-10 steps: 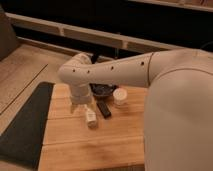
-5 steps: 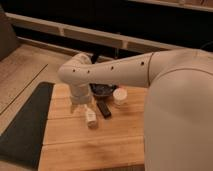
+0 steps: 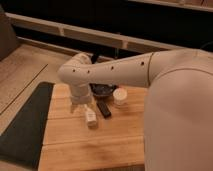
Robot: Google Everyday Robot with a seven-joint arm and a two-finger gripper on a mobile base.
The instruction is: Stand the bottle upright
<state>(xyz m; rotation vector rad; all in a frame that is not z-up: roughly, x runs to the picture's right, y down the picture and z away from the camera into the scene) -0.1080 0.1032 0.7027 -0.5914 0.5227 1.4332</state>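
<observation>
Wooden table (image 3: pixel 75 145) bears the bottle (image 3: pixel 90 116) beside a black block (image 3: pixel 104 109); gripper (image 3: pixel 81 102), largely hidden under the arm (image 3: pixel 115 72), sits well above it, fingers spread; dark bowl's (image 3: pixel 102 90) contents obscured.

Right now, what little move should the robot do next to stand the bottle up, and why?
Probably lower the gripper onto the bottle: it hangs well above it, holding nothing, and the bottle sits free on the table next to the black block.
</observation>
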